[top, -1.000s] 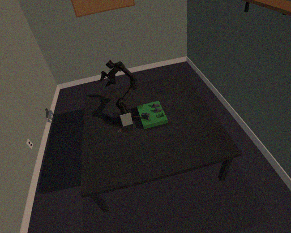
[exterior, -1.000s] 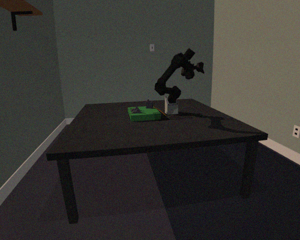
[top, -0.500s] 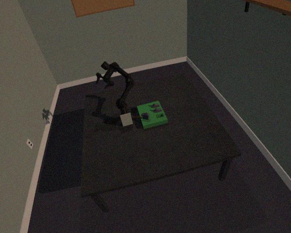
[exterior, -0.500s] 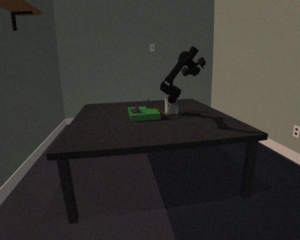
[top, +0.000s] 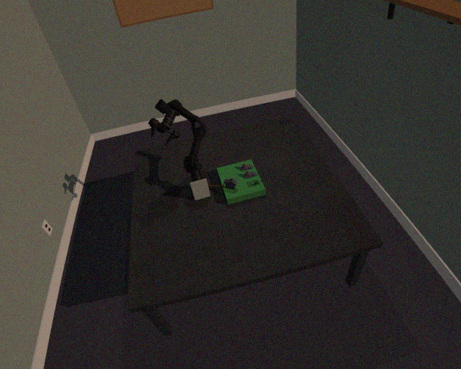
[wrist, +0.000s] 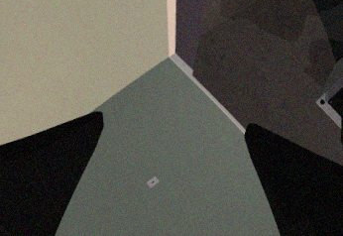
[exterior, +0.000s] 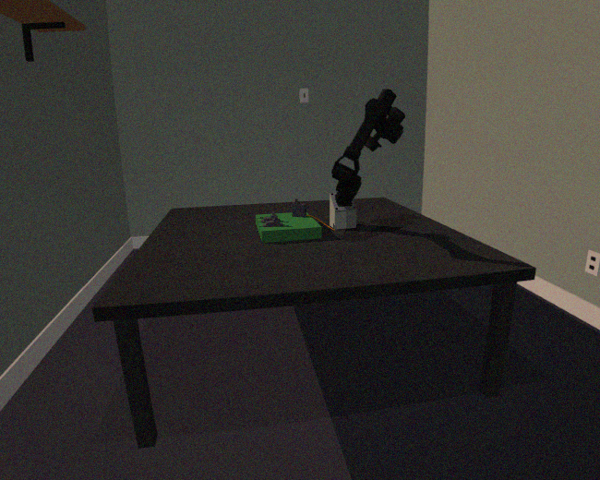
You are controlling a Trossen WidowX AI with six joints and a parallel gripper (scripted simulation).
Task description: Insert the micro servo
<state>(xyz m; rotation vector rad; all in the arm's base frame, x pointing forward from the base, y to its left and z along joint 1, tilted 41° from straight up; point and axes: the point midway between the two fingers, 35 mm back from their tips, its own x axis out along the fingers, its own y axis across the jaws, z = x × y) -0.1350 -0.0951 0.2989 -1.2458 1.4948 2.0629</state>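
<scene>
The robot's green deck (top: 241, 194) (exterior: 292, 234) lies on the table. The marked empty pocket (top: 253, 183) shows as a dark outline in its front right part in the top view. A dark servo-like part (top: 230, 183) (exterior: 300, 209) stands up at the deck's left side, with a thin orange cable (top: 216, 185) (exterior: 320, 221) running off the edge toward the arm's base. It looks like the loose servo; its exact pose is too small to tell. My gripper (top: 159, 139) (wrist: 176, 126) is open and empty, high up and well away from the deck, which is out of the wrist view.
Two dark parts (top: 246, 167) (top: 247, 174) sit along the deck's back right in the top view. The arm's pale base block (top: 200, 189) (exterior: 342, 218) stands close beside the deck. The dark table (top: 247, 237) (exterior: 311, 266) carries both. A shelf (top: 415, 1) is on the wall.
</scene>
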